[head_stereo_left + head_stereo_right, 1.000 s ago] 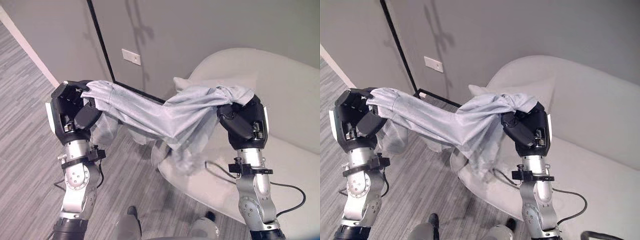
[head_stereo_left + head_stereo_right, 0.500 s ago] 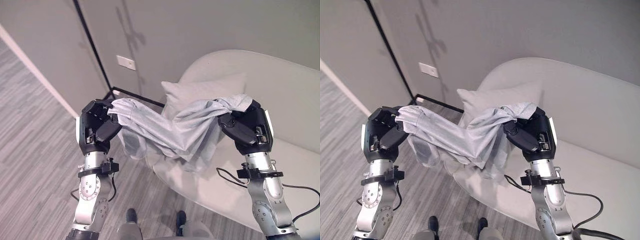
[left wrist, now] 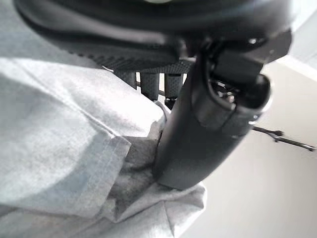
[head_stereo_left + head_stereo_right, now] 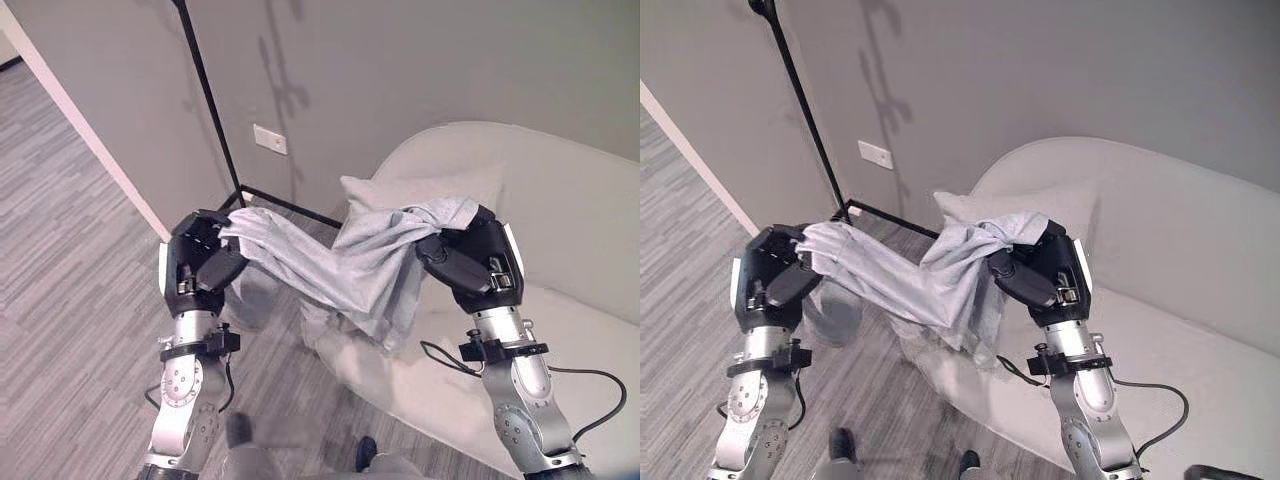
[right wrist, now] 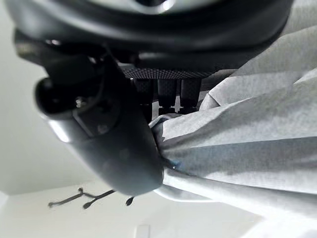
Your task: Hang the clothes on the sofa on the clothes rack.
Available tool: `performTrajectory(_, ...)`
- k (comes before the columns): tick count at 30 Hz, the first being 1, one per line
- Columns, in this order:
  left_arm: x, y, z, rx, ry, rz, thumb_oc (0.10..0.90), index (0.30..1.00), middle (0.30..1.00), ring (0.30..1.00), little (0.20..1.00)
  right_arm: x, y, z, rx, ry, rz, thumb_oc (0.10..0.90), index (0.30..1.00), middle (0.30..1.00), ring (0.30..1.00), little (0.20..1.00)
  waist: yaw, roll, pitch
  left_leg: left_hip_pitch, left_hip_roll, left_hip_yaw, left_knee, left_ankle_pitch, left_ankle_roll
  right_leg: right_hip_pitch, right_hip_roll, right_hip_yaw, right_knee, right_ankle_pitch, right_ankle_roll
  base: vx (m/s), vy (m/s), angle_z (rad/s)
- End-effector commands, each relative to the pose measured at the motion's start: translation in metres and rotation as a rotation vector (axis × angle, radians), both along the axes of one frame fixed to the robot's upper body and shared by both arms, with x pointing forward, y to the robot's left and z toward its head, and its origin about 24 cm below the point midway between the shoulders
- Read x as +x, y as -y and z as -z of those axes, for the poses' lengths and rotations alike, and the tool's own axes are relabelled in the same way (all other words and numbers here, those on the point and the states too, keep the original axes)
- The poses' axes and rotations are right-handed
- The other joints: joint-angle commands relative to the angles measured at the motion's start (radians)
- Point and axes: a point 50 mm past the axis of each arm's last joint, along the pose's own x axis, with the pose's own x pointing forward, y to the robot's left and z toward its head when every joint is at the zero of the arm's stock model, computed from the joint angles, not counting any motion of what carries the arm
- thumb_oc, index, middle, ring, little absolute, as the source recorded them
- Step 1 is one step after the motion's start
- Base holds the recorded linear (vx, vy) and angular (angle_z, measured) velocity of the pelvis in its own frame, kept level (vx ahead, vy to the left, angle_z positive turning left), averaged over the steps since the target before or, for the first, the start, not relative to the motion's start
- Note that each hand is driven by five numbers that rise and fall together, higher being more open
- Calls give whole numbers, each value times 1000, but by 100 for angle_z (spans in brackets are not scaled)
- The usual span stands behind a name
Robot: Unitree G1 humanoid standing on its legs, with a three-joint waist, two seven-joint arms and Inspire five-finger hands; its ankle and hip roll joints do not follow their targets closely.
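Grey garment [image 4: 340, 262] spans mid-frame, clear of the sofa [image 4: 560, 230]. Our left hand [image 4: 196, 265] and right hand [image 4: 470, 262] each clamp one end, keeping it spread for draping over the rack [image 4: 205, 90], upper left.

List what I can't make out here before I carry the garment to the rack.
- Clothes rack: its top is cut off by the eye views' upper edge, so no hanging bar shows.
- Grey garment: its bunched folds hide its shape.
- Sofa: cut off by the right edge.
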Motion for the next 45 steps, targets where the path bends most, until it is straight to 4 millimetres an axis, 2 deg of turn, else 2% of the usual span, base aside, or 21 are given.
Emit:
performTrajectory(1,-7,-12,-64,28,356,-41,400,300,300,300,300,2,-9,-52,0,280,-67,400,300,300,300,300,5,11,-49,-15,92,-95,-3,173,-61,99,-72,32,-38,-25,53,310,578,-105)
performTrajectory(3,-5,-8,-66,10,367,-14,400,300,300,300,300,5,-11,-51,9,270,-80,400,300,300,300,300,13,23,-66,-16,103,-188,55,185,-81,99,-112,78,-25,-19,82,329,579,-113)
performTrajectory(6,-2,0,-67,10,369,36,400,300,300,300,300,6,-9,-49,-1,264,-69,400,300,300,300,300,9,28,-87,-26,80,-177,106,75,-84,126,-167,73,-33,-10,117,352,494,-20)
performTrajectory(7,5,12,-62,20,340,91,400,300,300,300,300,4,-3,-39,-51,214,-8,400,300,300,300,300,-4,16,-104,-48,37,-101,157,-46,-84,149,-237,58,-26,50,137,348,656,-1)
performTrajectory(10,12,18,-67,120,344,116,400,300,300,300,300,4,3,-26,-21,152,63,400,300,300,300,300,-4,-5,-97,-71,-83,-62,214,-124,-8,53,-327,51,107,308,97,291,631,41)
performTrajectory(12,11,18,-71,141,360,110,400,300,300,300,300,6,1,-25,0,152,72,400,300,300,300,300,-1,-10,-99,-67,-118,-40,205,-127,30,12,-342,43,145,369,82,226,722,5)
performTrajectory(13,3,-2,-78,260,384,3,400,300,300,300,300,4,-1,-27,5,168,70,400,300,300,300,300,-5,20,-93,29,-197,22,111,-113,111,-77,-319,-48,330,376,48,245,829,12)
performTrajectory(14,3,-3,-78,260,383,1,400,300,300,300,300,4,-1,-27,5,168,69,400,300,300,300,300,-5,19,-94,32,-198,23,103,-106,111,-81,-320,-47,335,373,45,417,1281,-44)
performTrajectory(15,-2,-12,-80,296,390,-83,400,300,300,300,300,5,-3,-28,-15,173,65,400,300,300,300,300,-4,35,-91,92,-248,55,19,-97,153,-121,-216,-104,455,246,33,153,447,-45)
performTrajectory(18,-4,-18,-82,312,397,-138,400,300,300,300,300,5,-2,-28,-43,176,70,400,300,300,300,300,-7,43,-85,116,-266,64,-17,-82,167,-150,-143,-130,518,175,19,161,439,-21)
performTrajectory(19,-8,-26,-85,349,414,-227,400,300,300,300,300,4,1,-27,-69,174,76,400,300,300,300,300,-15,38,-79,145,-302,69,-34,-84,175,-191,-14,-163,576,87,16,199,336,7)
performTrajectory(23,-11,-39,-89,404,438,-384,400,300,300,300,300,2,16,-34,-110,218,167,400,300,300,300,300,-24,2,-85,180,-355,63,-44,-104,152,-209,141,-130,384,-15,-14,222,183,-12)
performTrajectory(25,-10,-41,-90,401,442,-414,400,300,300,300,300,1,24,-44,-115,267,228,400,300,300,300,300,-31,-11,-98,202,-372,56,-44,-136,151,-175,156,-92,176,1,-42,284,35,4)
performTrajectory(28,-7,-41,-91,388,442,-431,400,300,300,300,300,3,31,-56,-159,326,306,400,300,300,300,300,-49,-12,-116,245,-392,31,-44,-189,160,-224,160,-48,12,115,-14,383,11,-3)
performTrajectory(30,-3,-42,-100,432,477,-467,400,300,300,300,300,7,30,-65,-220,366,339,400,300,300,300,300,-54,-6,-112,285,-389,28,-44,-223,156,-268,125,-117,-35,177,14,355,-64,6)
performTrajectory(34,9,-34,-114,503,542,-560,400,300,300,300,300,14,31,-75,-345,425,421,400,300,300,300,300,-67,-5,-129,380,-389,20,-44,-287,153,-200,122,-165,-56,151,-20,360,-46,34)
performTrajectory(38,10,-36,-134,515,627,-691,400,300,300,300,300,18,32,-91,-380,493,448,400,300,300,300,300,-64,-1,-145,368,-368,48,89,-242,110,-131,130,-200,-91,153,-24,319,-90,6)
performTrajectory(41,0,-46,-157,612,757,-897,400,300,300,300,300,14,37,-109,-478,600,522,400,300,300,300,300,-43,-43,-133,194,-287,156,476,-106,-29,-43,104,-231,-106,116,-47,237,-139,20)
performTrajectory(42,0,-46,-157,612,758,-898,400,300,300,300,300,14,37,-109,-478,601,523,400,300,300,300,300,-44,-44,-133,189,-287,155,481,-106,-28,-46,103,-231,-106,117,-47,140,-101,13)
performTrajectory(44,-13,-56,-160,603,786,-1005,400,300,300,300,300,8,40,-117,-567,661,599,400,300,300,300,300,-33,-56,-135,161,-112,313,549,-58,-24,7,97,-256,-106,72,-57,323,-77,26)
performTrajectory(45,-15,-60,-160,597,777,-1032,400,300,300,300,300,6,41,-120,-595,684,629,400,300,300,300,300,-22,-57,-132,137,-103,320,524,-72,-12,19,95,-249,-106,62,-58,272,-20,45)
